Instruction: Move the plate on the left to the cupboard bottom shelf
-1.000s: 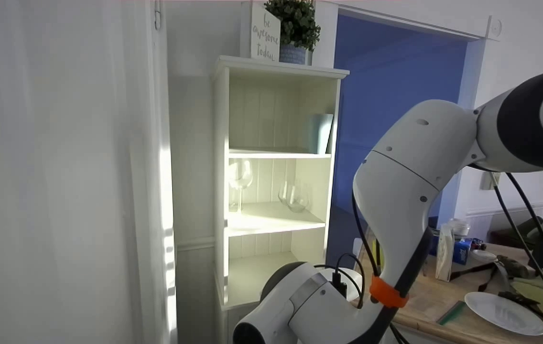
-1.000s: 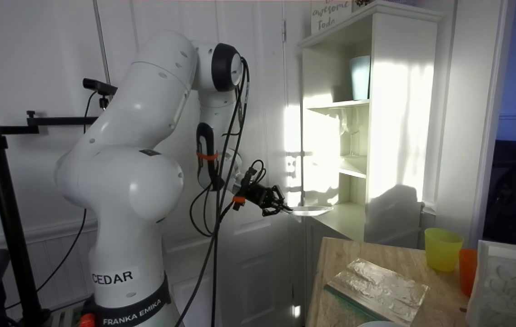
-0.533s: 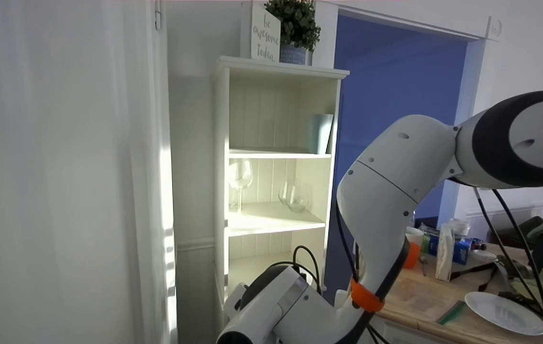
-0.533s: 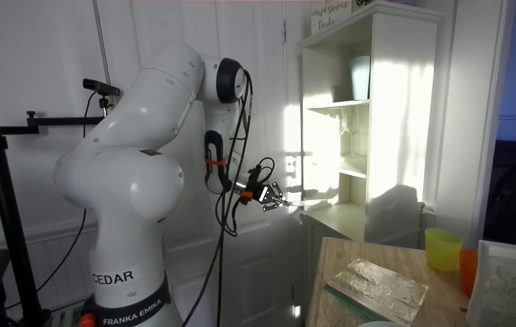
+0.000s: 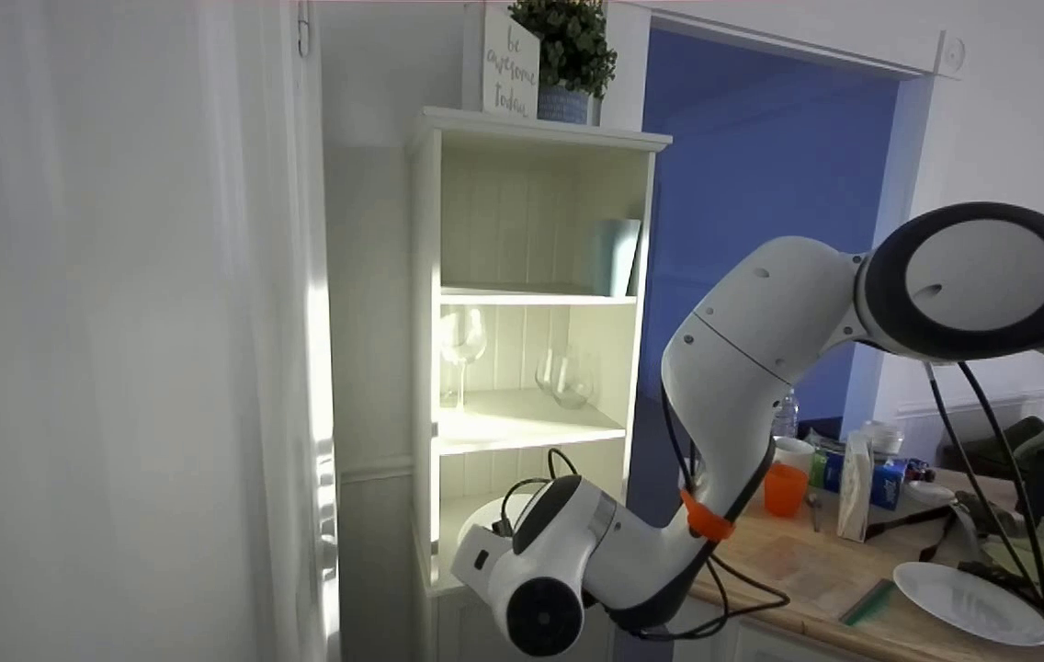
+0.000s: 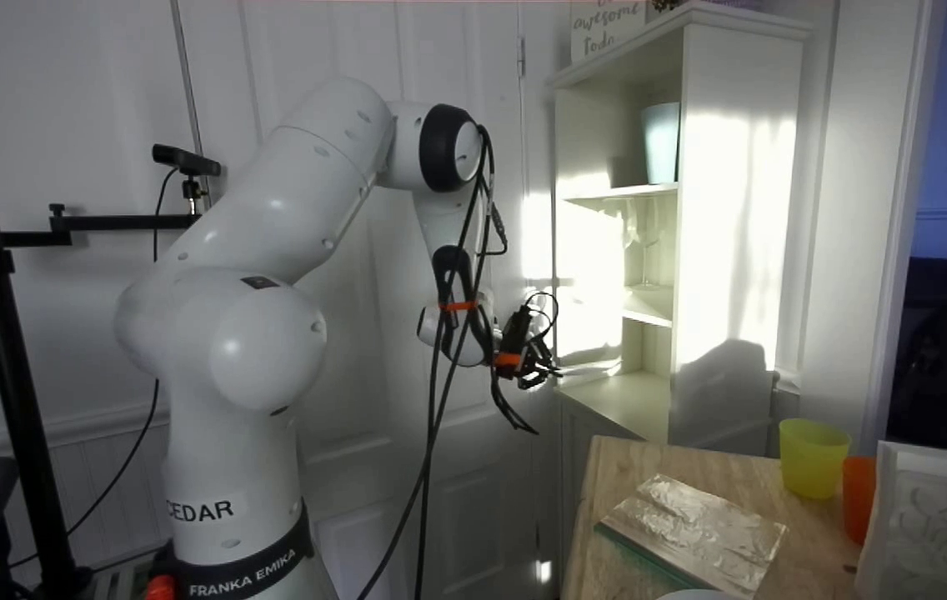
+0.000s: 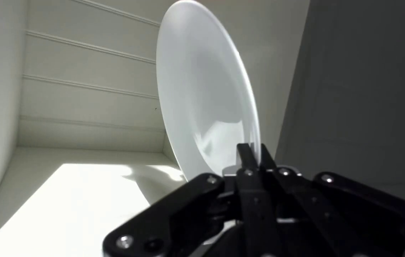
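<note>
Your black two-fingered pincer (image 7: 257, 154) is clamped on the rim of the small, plain white round plate (image 7: 195, 82), per wrist view; in an ext. view you have it approx. level at the open front of the tall, narrow white cupboard (image 6: 740, 208), just above its flat white bottom shelf (image 6: 628, 404) (can't tell how far in). Clear stemmed wineglass (image 5: 463, 345) stands on the white shelf above (image 5: 536, 418); a second shallow white plate (image 5: 972, 602) lies on your light-brown wooden surface (image 5: 880, 556), well apart from the pincer, w/ an orange cup (image 5: 786, 492) farther back.
</note>
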Available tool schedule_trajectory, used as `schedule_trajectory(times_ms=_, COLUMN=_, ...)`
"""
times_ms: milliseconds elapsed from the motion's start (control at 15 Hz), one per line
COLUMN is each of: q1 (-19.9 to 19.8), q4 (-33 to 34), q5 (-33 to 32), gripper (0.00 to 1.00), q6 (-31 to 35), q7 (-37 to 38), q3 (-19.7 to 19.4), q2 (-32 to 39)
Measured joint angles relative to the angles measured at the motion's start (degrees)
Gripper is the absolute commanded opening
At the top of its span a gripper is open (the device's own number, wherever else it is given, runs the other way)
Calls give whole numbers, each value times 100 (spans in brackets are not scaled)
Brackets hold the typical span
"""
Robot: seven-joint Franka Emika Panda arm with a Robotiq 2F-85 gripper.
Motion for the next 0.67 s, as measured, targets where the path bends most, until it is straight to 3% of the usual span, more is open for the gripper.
schedule_trajectory(times_ms=333, q1=-794, q4=2, q5=-1569, gripper=4, q6=1155, q7=879, q3=22, q2=-10)
schedule_trajectory(times_ms=667, q1=-1005, q4=4, q5=-1795, gripper=4, q6=1354, q7=1064, q3=105, q2=-16)
